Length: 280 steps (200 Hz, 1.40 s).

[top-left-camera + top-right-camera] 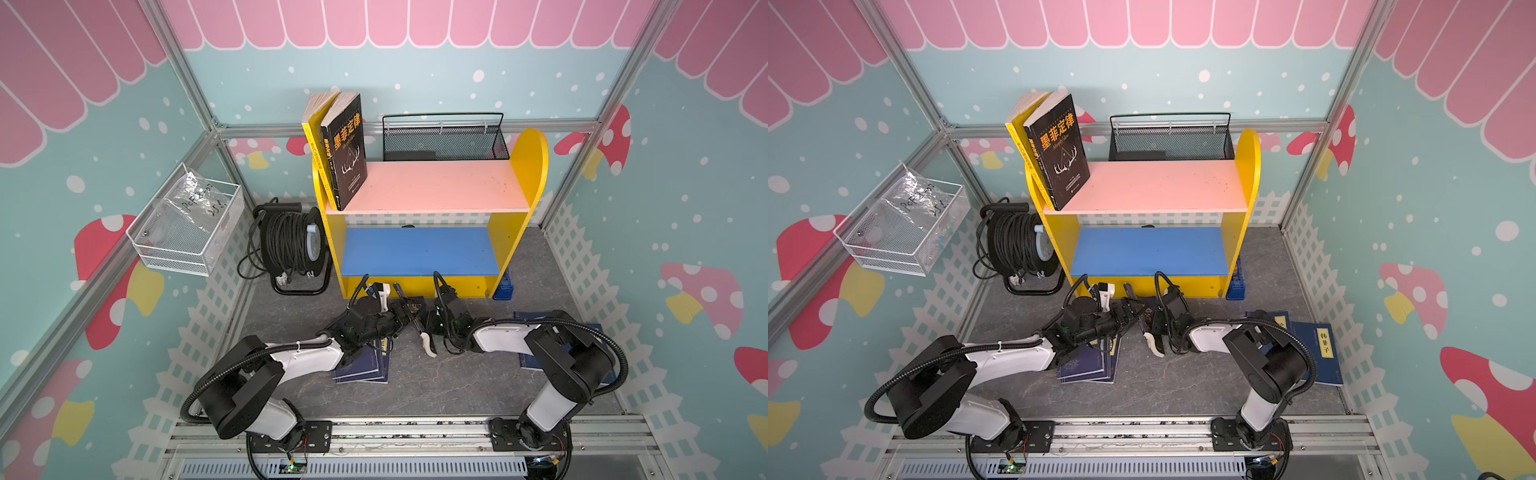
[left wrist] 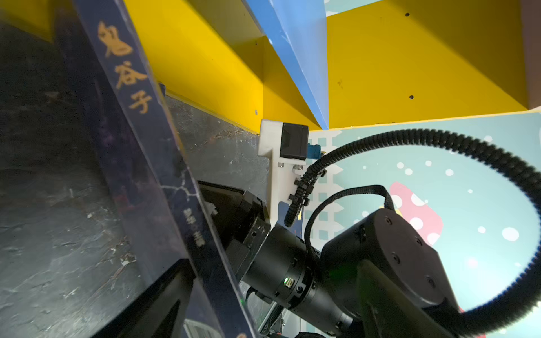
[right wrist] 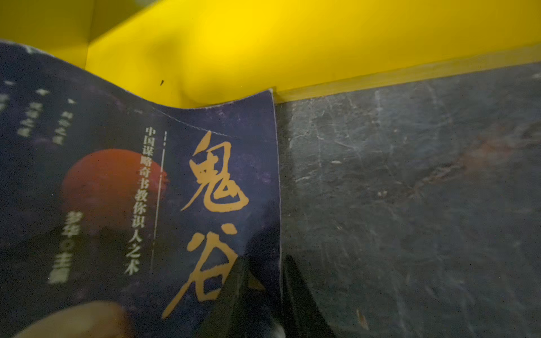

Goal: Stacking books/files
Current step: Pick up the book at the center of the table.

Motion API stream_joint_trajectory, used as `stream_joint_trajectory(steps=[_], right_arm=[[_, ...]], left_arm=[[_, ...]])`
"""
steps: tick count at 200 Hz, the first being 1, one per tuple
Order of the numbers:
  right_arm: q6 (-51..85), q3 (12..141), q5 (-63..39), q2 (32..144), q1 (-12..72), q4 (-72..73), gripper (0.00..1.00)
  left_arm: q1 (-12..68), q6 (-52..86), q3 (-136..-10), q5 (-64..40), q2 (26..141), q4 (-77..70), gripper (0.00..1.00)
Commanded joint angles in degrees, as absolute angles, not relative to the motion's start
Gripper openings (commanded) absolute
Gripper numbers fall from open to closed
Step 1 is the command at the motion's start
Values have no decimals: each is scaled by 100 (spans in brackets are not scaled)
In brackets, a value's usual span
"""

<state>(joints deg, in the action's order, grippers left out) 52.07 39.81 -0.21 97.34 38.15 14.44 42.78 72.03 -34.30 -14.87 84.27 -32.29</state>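
A dark purple book [image 1: 412,306] [image 1: 1147,318] with gold lettering stands on edge on the floor in front of the yellow shelf [image 1: 527,166]. My right gripper [image 1: 424,318] [image 3: 265,260] is shut on its cover edge [image 3: 175,190]. From the other side my left gripper [image 1: 397,315] stands wide open, with the book's spine [image 2: 140,123] running past one dark finger [image 2: 164,295]. A black book [image 1: 345,149] and a yellow book [image 1: 312,137] lean on the pink top board. Navy books [image 1: 1323,353] lie under the left arm [image 1: 365,368] and under the right arm.
A cable reel [image 1: 291,245] stands left of the shelf, and a white wire basket [image 1: 187,224] hangs on the left wall. A black mesh basket [image 1: 444,141] sits behind the shelf. The blue lower board [image 1: 415,249] is bare. A blue box [image 1: 505,286] lies by the shelf's right foot.
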Motion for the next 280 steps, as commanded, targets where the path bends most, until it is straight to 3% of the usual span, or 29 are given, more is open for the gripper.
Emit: stream_joint_trajectory(steps=[1,27,69,109,137,153,165,184,194,259,280], right_arm=[[5115,3586,-850,10429,4078,-251,23],[5138,3536,-852,10409,4078,-244,23],[5167,3528,-874,10394,4079,-237,23],[5185,3559,-882,10353,4087,-237,23],[5203,3554,-903,10233,4085,-236,23],[5177,3614,-914,10054,4083,-237,24],[5153,3707,-890,9845,4078,-278,32],[5058,4133,-680,9457,4078,-706,59],[4991,4421,-504,9221,4078,-988,66],[4859,5947,470,7359,4070,-2258,83],[4836,6286,680,6839,4069,-2342,93]], left_arm=[[4336,7362,-3462,-1631,8176,-3285,88],[4307,7154,-3639,-1452,8043,-2176,84],[4307,6940,-3968,-1226,8105,-910,62],[4307,7059,-3954,-1172,8279,-704,25],[4307,6973,-3981,-1174,8279,-568,24],[4307,6893,-4051,-1242,8279,-472,16],[4307,6867,-4107,-1323,8289,-450,10],[4320,6848,-4191,-1446,8250,-336,4],[4348,6801,-4258,-1484,8168,-193,1],[4447,5197,-5372,-1752,6731,2476,0],[4447,4802,-5949,-1850,6327,3140,0]])
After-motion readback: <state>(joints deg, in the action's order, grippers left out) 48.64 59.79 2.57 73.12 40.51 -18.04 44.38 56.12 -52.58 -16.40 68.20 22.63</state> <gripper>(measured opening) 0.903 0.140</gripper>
